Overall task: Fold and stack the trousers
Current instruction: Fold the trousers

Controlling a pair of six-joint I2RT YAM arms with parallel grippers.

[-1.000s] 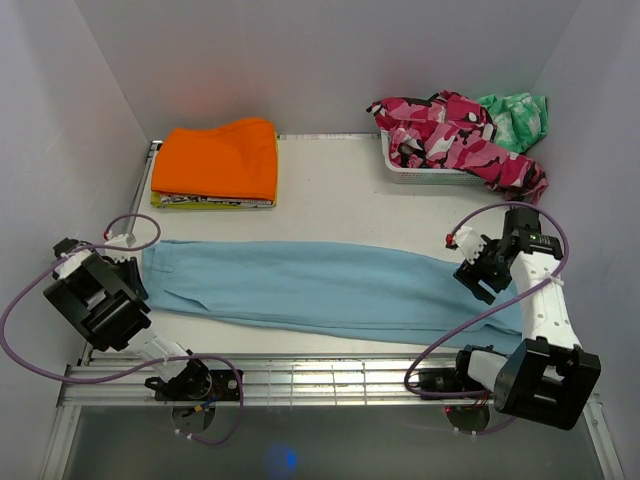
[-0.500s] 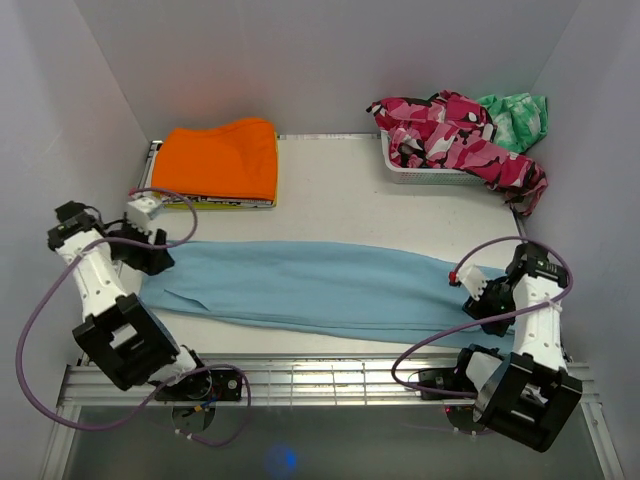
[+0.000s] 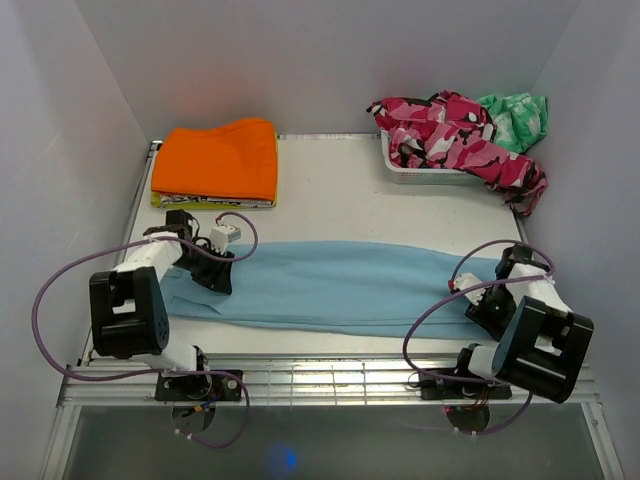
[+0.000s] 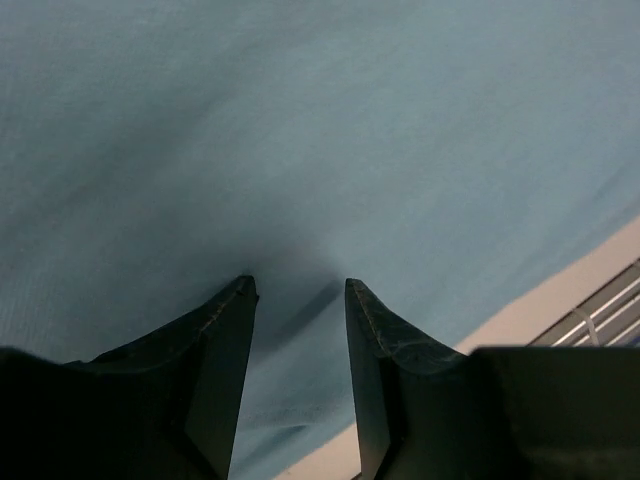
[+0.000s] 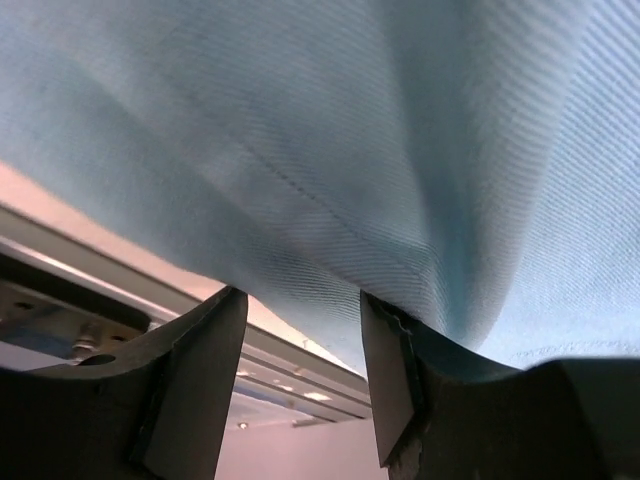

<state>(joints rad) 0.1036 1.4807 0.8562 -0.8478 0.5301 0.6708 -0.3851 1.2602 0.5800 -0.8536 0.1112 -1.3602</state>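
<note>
The right arm just dropped onto the long light sky-blue cloth trousers (image 3: pixel 320 285) lying flat across the white desk (image 3: pixel 340 190). Left tool (image 3: pixel 215 275) and right tool (image 3: pixel 488 310) press in half-parted; can't tell if they've pinched cloth. Fold looks imminent.

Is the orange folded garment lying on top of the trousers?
No, the orange folded garment sits apart at the table's far left, behind the spread trousers.

Orange garment (image 3: pixel 218 158) far-left, camouflage garment (image 3: pixel 450 135) draping basket (image 3: pixel 420 172)

Light sky-blue trousers (image 3: pixel 330 288) lie stretched flat, legs together, lengthwise across the table's near half, left to right.
</note>
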